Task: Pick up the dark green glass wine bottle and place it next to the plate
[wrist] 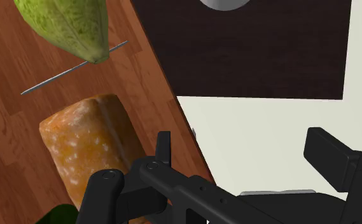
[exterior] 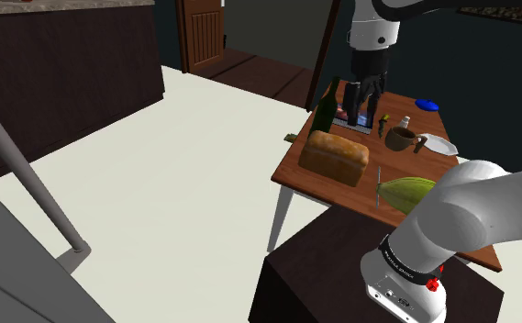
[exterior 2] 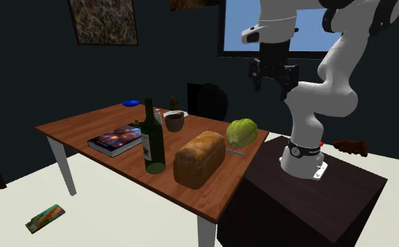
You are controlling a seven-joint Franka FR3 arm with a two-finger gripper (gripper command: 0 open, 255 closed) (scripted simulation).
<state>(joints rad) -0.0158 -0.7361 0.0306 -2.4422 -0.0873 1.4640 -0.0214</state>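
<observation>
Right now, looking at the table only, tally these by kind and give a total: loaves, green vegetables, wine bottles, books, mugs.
Loaf: 1
Green vegetable: 1
Wine bottle: 1
Book: 1
Mug: 1
Total: 5

A wooden table (exterior 2: 71, 130) on white legs was set below the gripper (exterior 2: 272, 85), on a pale floor (exterior: 176, 156). Behind the gripper, a window (exterior 2: 234, 21) showing blue was set into a dark wall (exterior 2: 22, 77). A framed picture (exterior 2: 101, 21) was hung well off to one side. Farther off, a panelled wooden door (exterior: 202, 32) and a dark cabinet (exterior: 66, 73) with a speckled top were seen.
</observation>
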